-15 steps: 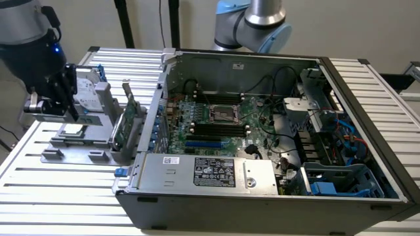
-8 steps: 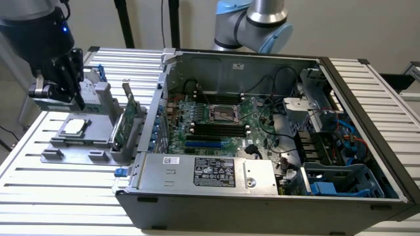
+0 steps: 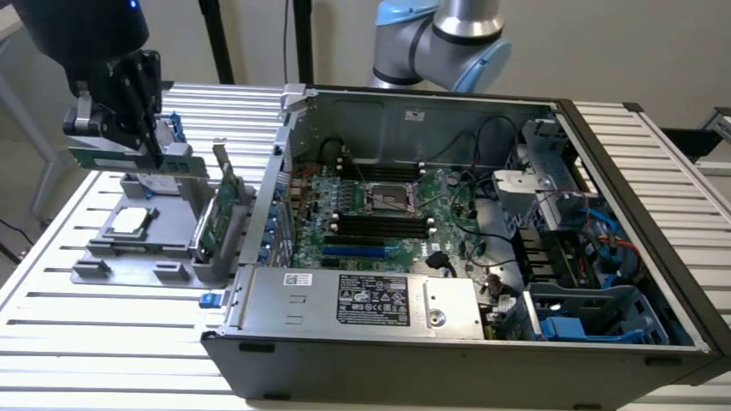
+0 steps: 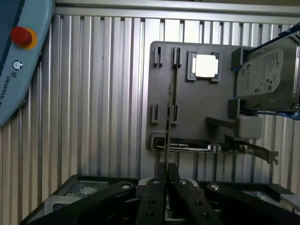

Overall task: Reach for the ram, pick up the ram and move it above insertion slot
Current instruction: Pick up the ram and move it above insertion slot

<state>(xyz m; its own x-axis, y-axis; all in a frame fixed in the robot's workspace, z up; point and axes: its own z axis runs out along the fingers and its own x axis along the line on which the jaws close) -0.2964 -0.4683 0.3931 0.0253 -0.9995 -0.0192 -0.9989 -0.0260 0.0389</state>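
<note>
Pincer (image 3: 128,128) closed on the ram (image 3: 137,160), holding it edge-on above the grey fixture tray (image 3: 137,257) on the counter (image 3: 103,342), well apart from the insertion slot (image 3: 379,224); carry level, grip firm, long edge parallel to slot.

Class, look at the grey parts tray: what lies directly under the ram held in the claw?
The grey parts tray lies under the ram, whose near end the claw covers.

A ribbed metal table (image 3: 103,317) holds a grey tray (image 4: 197,117) and an open computer case (image 3: 457,351).
</note>
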